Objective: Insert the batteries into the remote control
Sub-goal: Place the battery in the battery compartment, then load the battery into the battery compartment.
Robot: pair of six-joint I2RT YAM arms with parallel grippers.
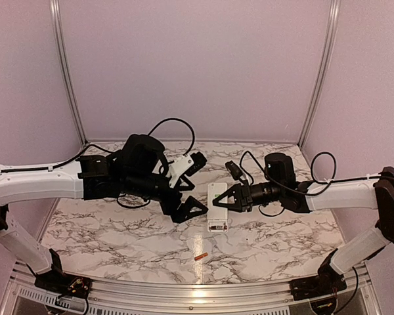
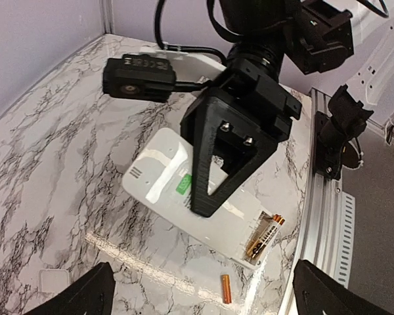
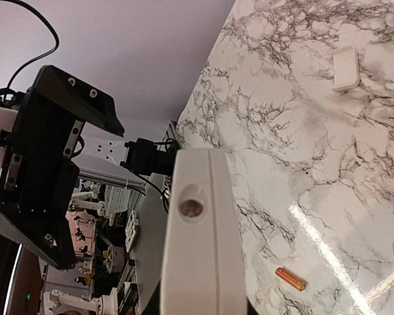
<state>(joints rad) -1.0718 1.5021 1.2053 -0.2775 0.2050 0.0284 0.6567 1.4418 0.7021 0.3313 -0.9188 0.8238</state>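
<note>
The marble-patterned tabletop [image 1: 118, 236] lies under both my arms. My left pincer [image 1: 192, 186] hangs at 9 o'clock of the remote, just beside it, with its fingers spread wide apart and nothing between them. My right pincer [image 1: 228, 199] reaches in from 3 o'clock and is clamped on the flat white rectangular remote control [image 1: 218, 220], which sits plain back up near the middle of the table (a green label shows on it from my left wrist). A small white rectangular plate [image 3: 345, 67] lies flat on the marble, well apart from the remote. A yellowish-gold battery [image 2: 264, 236] rests in the open compartment at the remote's near end. An orange-copper battery [image 1: 200, 256] lies loose on the table at 6 o'clock of the remote, near it but not touching.
</note>
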